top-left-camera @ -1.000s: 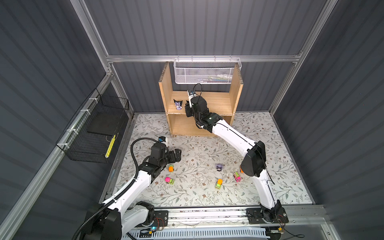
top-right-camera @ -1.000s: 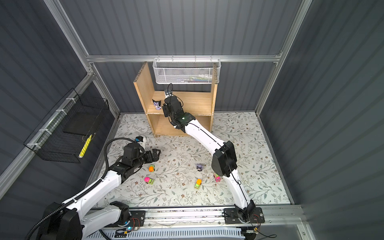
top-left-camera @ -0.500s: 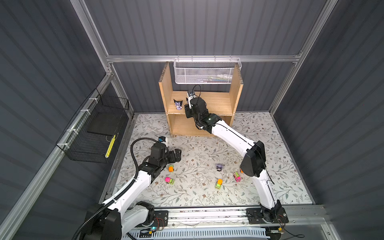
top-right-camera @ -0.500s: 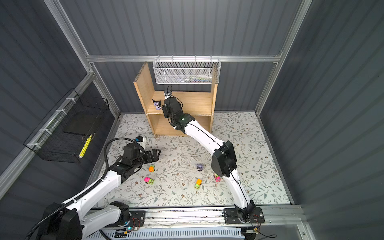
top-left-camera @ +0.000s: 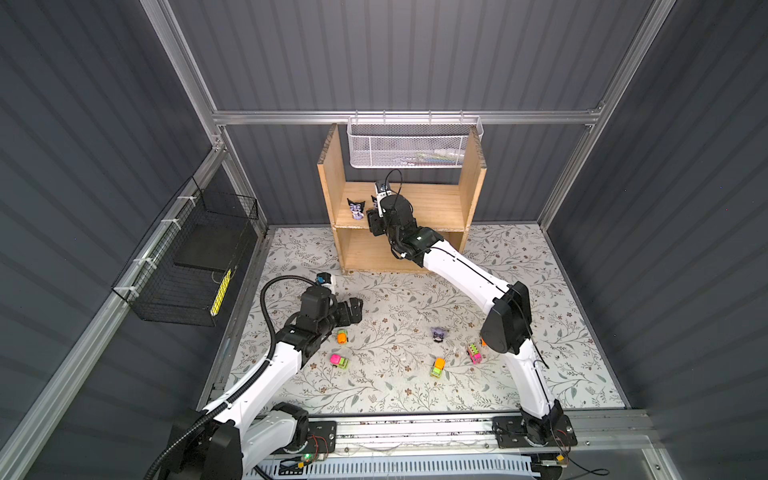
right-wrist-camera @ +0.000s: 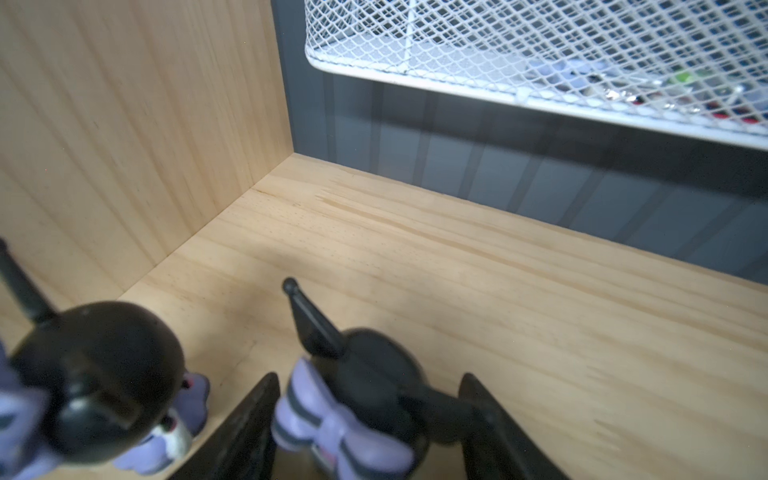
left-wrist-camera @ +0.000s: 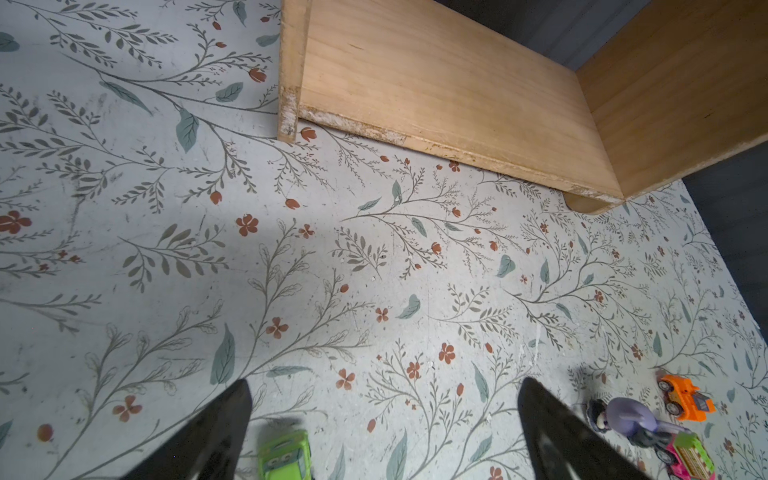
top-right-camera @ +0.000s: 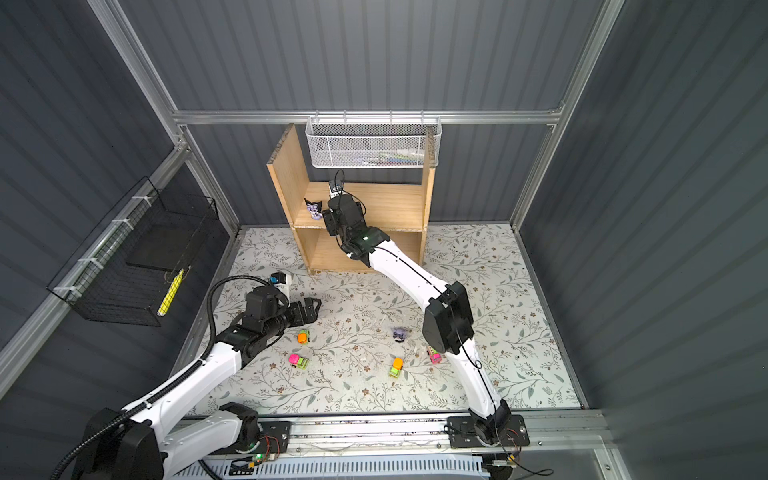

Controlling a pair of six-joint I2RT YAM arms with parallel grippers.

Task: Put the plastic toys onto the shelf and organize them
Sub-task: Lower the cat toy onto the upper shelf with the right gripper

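Walls: dark grey ribbed panels (top-left-camera: 395,54) on all sides in both top views.
Frame: aluminium rails (top-left-camera: 407,117) crossing upper centre.
Floor: pale floral-print mat (top-left-camera: 395,299), lower centre.
Baskets: black wire basket (top-left-camera: 174,303) mid-left; white mesh basket (top-left-camera: 399,145) upper centre.
Light: even, soft shadows.

No text, label, brand, number or sign can be read in any view.
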